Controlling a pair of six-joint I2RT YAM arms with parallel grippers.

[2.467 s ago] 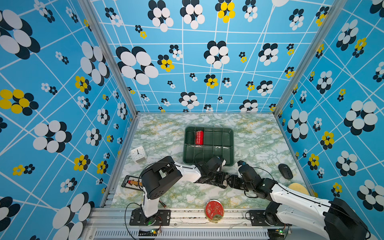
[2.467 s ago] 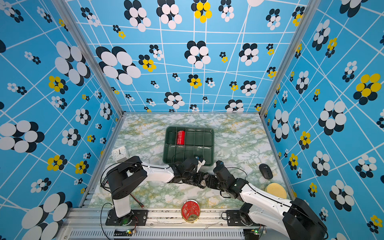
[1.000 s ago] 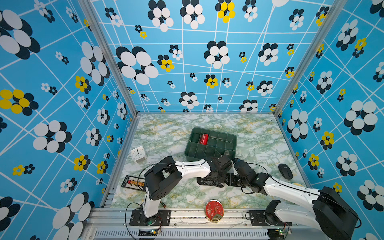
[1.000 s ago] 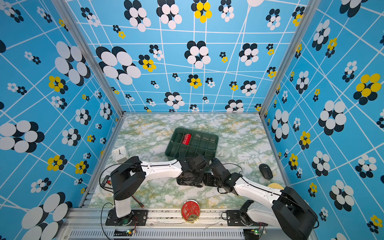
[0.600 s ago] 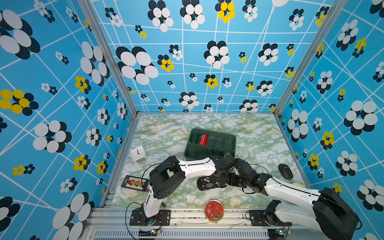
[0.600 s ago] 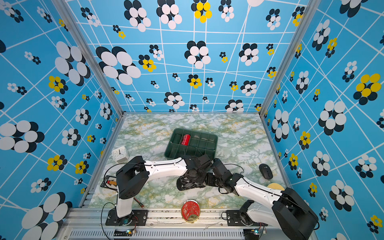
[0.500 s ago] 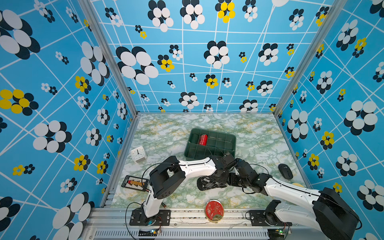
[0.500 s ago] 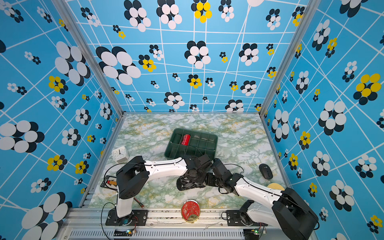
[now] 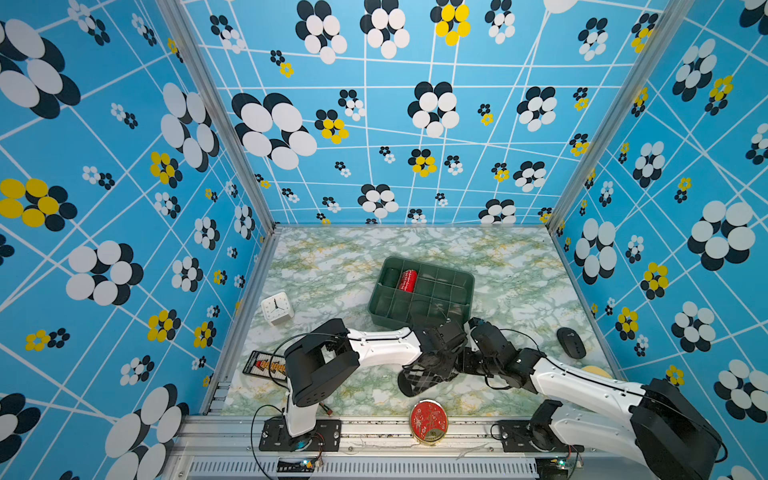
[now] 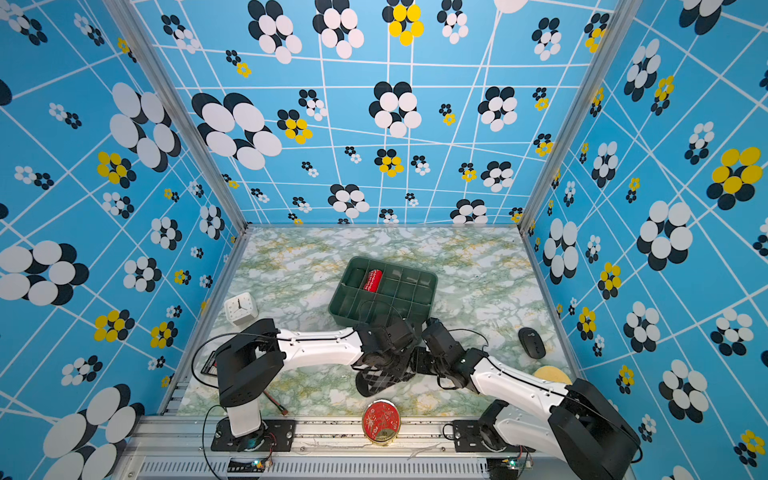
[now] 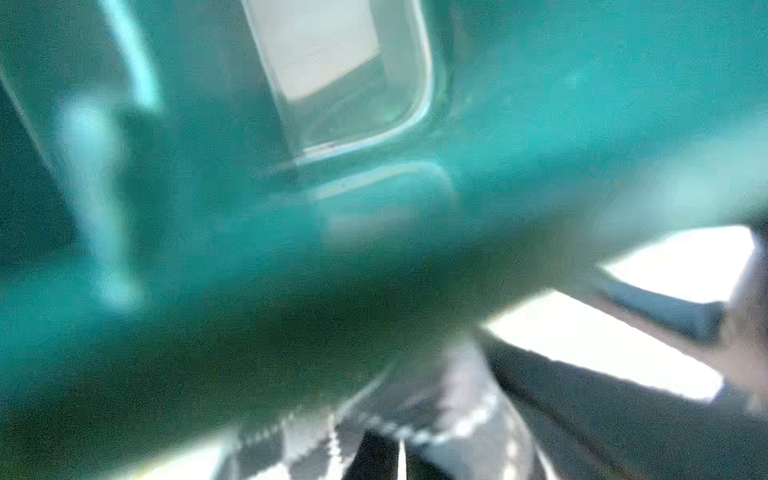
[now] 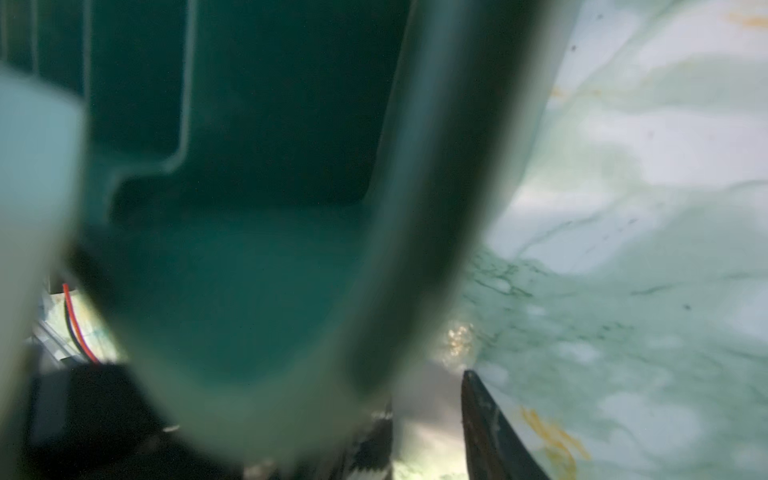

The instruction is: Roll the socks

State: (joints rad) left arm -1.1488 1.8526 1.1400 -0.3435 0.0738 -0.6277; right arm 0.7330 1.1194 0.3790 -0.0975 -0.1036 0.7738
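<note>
The green tray (image 9: 390, 318), square to the back wall two and a half seconds ago, is now sitting askew, with its near right corner swung toward the arms. Over the last half second the left gripper has been turning and swinging the socks' loose end toward the front. The socks (image 9: 417, 382), hidden under the arms back then, are now trailing out toward the front of the desk (image 9: 332, 266).

The left fingers (image 9: 435, 362) are pressing together on the socks' upper end. The blurred left wrist view is showing argyle fabric (image 11: 436, 424) right at them. The right fingers (image 9: 465, 362) are hovering just beside them near the tray's front wall, and they are partly open.

The socks are lying between the tray and a red tin (image 9: 429, 420) sitting at the front edge. Open desk is stretching behind and left of the tray. A white clock (image 9: 277, 307) is standing near the left wall and a black mouse (image 9: 570, 343) is lying near the right. Green-veined marble is covering the surface, and blue flowered walls (image 9: 374, 124) are closing in three sides.
</note>
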